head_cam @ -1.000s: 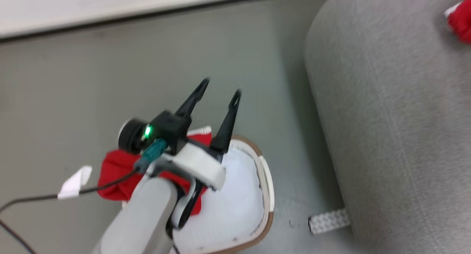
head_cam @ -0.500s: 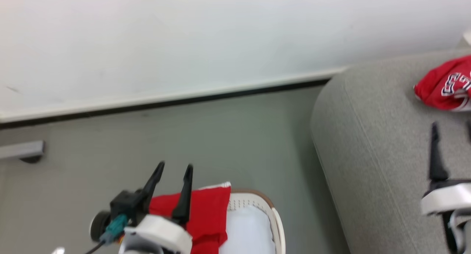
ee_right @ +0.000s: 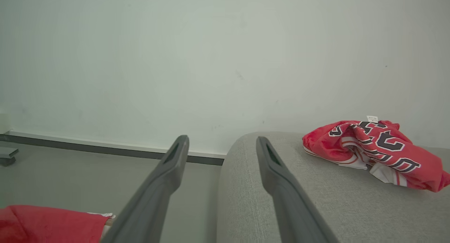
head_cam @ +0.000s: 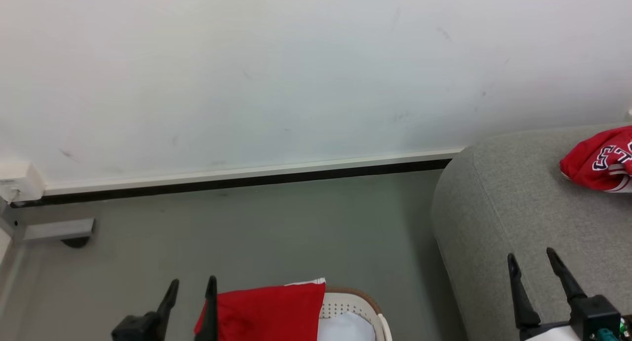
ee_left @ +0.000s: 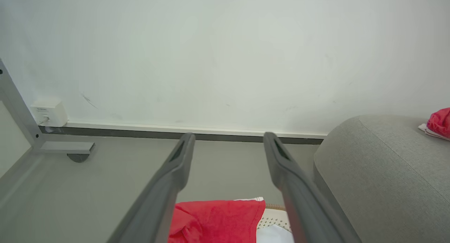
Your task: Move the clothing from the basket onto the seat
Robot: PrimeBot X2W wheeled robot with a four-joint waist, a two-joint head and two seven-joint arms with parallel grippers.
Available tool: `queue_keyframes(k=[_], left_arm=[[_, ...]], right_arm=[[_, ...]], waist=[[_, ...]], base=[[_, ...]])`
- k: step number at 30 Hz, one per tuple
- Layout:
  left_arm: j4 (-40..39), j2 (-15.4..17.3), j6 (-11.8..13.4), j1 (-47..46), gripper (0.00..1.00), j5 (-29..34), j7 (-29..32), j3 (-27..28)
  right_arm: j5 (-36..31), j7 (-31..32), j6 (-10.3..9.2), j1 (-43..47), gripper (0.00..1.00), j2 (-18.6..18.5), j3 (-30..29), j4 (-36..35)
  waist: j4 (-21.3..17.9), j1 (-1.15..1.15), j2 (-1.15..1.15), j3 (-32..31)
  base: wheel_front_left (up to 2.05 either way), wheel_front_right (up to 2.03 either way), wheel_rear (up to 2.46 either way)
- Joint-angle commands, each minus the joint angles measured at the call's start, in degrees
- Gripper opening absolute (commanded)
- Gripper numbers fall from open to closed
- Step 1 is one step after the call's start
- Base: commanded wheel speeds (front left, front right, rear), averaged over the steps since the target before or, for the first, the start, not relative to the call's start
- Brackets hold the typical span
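A red garment (head_cam: pixel 266 311) lies draped over the far end of the cream basket (head_cam: pixel 366 304) at the bottom of the head view, also seen in the left wrist view (ee_left: pixel 218 218). My left gripper (head_cam: pixel 192 282) stands open just left of it, holding nothing; through its fingers (ee_left: pixel 228 136) I see wall and floor. Another red garment with dark-and-white lettering (head_cam: pixel 600 158) rests crumpled on the grey seat (head_cam: pixel 493 222). My right gripper (head_cam: pixel 531 256) is open above the seat's near corner, and the lettered garment (ee_right: pixel 376 144) lies ahead and to its right.
A white wall with a pale skirting and dark strip (head_cam: pixel 247 175) runs behind the grey floor (head_cam: pixel 271 232). A grey metal foot (head_cam: pixel 59 230) and a white wall box (head_cam: pixel 15 183) sit at the far left. The seat's rounded edge stands close to the basket's right.
The head camera has tilted up, so wall replaces floor and the basket sinks to the bottom edge. Both grippers now stand low in view, open and empty; the right one has come into view.
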Motion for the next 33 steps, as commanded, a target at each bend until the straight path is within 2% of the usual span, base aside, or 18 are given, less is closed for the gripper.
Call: queue_keyframes(k=[1,5,10,19,27,33], left_arm=[[-0.15,-0.10,-0.13,1.25,1.00,0.95,-0.24,0.99],[-0.95,-1.18,-0.58,4.49,1.00,2.69,-0.21,4.04],[-1.57,-2.67,-2.34,6.43,1.00,4.70,-0.22,6.55],[-1.99,-4.41,-4.50,6.23,1.00,7.59,-0.23,8.12],[0.09,-4.09,-6.41,2.93,1.00,9.38,0.07,6.64],[2.65,-3.04,-7.69,-1.46,1.00,11.45,5.00,3.44]], right_arm=[[-0.30,0.03,-0.16,1.31,1.00,-0.24,0.09,-0.39],[0.65,0.03,-0.16,3.53,1.00,0.55,1.24,-0.08],[1.21,0.03,-0.16,4.82,1.00,0.83,1.87,-0.39],[1.34,0.03,-0.16,4.09,1.00,0.90,2.52,-0.56],[0.86,0.02,-0.16,1.93,1.00,0.71,4.41,-0.97],[1.14,0.03,-0.16,-1.14,1.00,-0.31,7.21,-2.24]], waist=[[-0.16,0.01,0.00,-0.54],[-0.62,0.01,0.00,-1.65],[-0.94,0.01,0.00,-1.91],[-1.66,0.01,0.00,-1.14],[-3.98,0.01,0.00,0.92],[-7.50,0.01,0.00,4.65]], base=[[0.00,0.00,0.00],[0.00,0.00,0.00],[0.00,0.00,0.00],[0.00,0.00,0.00],[0.00,0.00,0.00],[0.00,0.00,0.00]])
